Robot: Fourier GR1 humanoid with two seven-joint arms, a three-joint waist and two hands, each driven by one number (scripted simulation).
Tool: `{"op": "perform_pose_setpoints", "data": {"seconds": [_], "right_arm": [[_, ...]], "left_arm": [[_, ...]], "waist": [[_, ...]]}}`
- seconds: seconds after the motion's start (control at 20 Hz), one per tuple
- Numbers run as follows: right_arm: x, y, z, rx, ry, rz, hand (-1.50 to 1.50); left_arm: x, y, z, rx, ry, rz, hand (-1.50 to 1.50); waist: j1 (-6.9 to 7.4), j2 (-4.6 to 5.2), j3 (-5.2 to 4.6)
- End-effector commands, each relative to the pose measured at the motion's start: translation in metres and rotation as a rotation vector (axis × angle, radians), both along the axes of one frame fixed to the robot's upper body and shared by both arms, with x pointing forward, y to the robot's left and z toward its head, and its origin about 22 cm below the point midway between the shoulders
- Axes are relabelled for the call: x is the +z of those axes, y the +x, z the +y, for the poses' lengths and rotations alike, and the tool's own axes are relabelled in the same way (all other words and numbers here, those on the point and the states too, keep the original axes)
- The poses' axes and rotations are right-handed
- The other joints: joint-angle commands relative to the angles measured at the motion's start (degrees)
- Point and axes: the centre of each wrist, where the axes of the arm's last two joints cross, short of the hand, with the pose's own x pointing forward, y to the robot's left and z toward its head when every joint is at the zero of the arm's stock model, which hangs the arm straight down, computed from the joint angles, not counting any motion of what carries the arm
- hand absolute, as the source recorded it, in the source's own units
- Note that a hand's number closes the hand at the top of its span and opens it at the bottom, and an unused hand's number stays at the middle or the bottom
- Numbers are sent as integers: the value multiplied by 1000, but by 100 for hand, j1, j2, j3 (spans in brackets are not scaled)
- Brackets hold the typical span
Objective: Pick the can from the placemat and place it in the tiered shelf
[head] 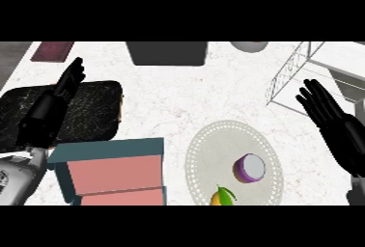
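The can (249,168) is lying on the round placemat (214,144), near the lower right part of it.

A white top of the can is showing, and a yellow fruit with a green leaf (222,196) is sitting just below it on the same placemat. The right hand (329,116) is hanging open with straight fingers, to the right of the placemat and apart from the can. Above it, the wire tiered shelf (292,72) is standing at the far right corner of the white tabletop (178,96). The left hand (68,84) is resting open over a dark mat (96,113) at the left. A teal box with pink panels (114,171) is standing left of the placemat, and a dark container (167,52) is sitting at the far edge.
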Motion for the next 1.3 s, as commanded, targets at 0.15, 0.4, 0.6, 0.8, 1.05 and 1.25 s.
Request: {"op": "perform_pose_setpoints", "data": {"seconds": [0.15,0.4,0.6,0.8,1.05,1.25], "right_arm": [[12,4,-26,-204,-9,22,-150],[-11,-22,-75,-471,-312,96,150],[-80,-43,-52,-833,-242,32,-150],[-111,-50,-10,-930,-77,-109,-150],[-97,-63,-36,-663,-39,-104,-150],[-80,-78,-33,-499,-234,-12,-150]], "left_arm": [[-43,-9,-30,13,-83,27,0],[-44,-9,-13,47,-97,74,0],[-65,-17,-22,27,-144,112,0],[-78,-16,-36,9,-159,108,0],[-75,-13,-36,5,-152,116,0],[-63,-3,-30,-5,-149,102,0]], "waist": [[57,94,184],[-288,244,8],[-82,158,185],[-12,112,198],[56,94,188],[24,96,175]]}}
